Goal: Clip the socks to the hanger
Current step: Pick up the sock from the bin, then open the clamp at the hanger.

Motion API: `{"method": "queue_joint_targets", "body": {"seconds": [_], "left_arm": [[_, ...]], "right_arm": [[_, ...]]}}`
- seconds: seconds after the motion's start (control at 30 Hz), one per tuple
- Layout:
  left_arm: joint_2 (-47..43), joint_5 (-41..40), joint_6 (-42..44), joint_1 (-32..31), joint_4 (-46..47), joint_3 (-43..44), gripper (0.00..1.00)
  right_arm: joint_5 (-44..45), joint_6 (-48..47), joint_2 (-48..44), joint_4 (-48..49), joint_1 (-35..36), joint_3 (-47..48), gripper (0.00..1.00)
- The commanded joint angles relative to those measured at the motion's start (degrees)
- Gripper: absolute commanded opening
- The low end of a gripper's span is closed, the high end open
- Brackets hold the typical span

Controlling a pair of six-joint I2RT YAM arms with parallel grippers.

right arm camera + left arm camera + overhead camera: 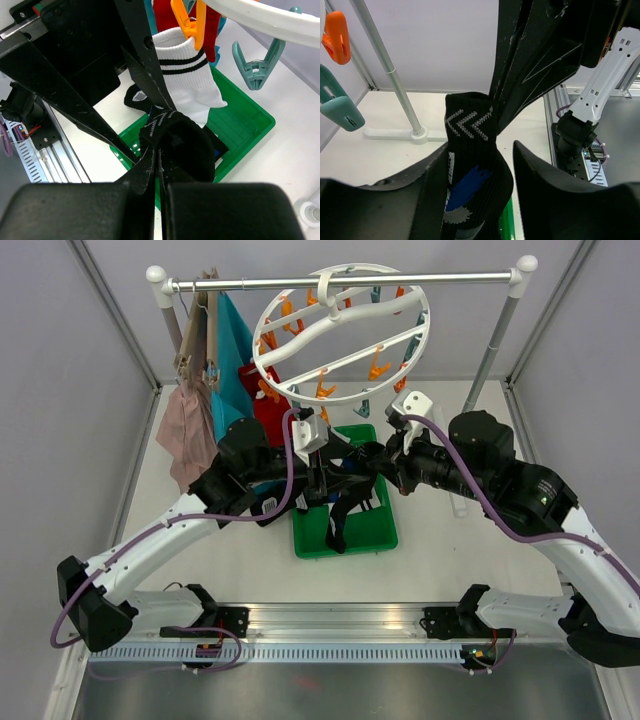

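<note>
A black sock with blue and white marks hangs over the green tray. My right gripper is shut on its cuff and holds it up. My left gripper is open with the sock between its fingers: the sock lies against one finger, with a narrow gap to the other. Both grippers meet above the tray in the top view, left gripper, right gripper. The round white hanger hangs on the rail above. A white sock with black stripes and red socks hang from its clips.
More dark socks lie in the tray. A free teal clip hangs by the right gripper; orange and teal clips hang by the left. A teal cloth and a pink garment hang at the rail's left. The rail's post stands behind.
</note>
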Motion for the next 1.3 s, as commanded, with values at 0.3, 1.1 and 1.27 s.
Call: {"method": "queue_joint_targets", "body": {"seconds": [0.3, 1.1, 1.27], "left_arm": [[0.2, -0.4, -3.4, 0.2, 4.5, -0.5, 0.19], [-8.4, -15.5, -6.0, 0.2, 7.5, -11.9, 0.02], [-9.2, -15.9, -5.5, 0.2, 6.8, -11.7, 0.02]], "right_arm": [[1.1, -0.5, 0.5, 1.2, 0.5, 1.8, 0.04], [16.9, -6.7, -3.6, 27.2, 0.5, -13.7, 0.64], [17.8, -9.3, -1.6, 33.7, 0.5, -15.4, 0.72]]}}
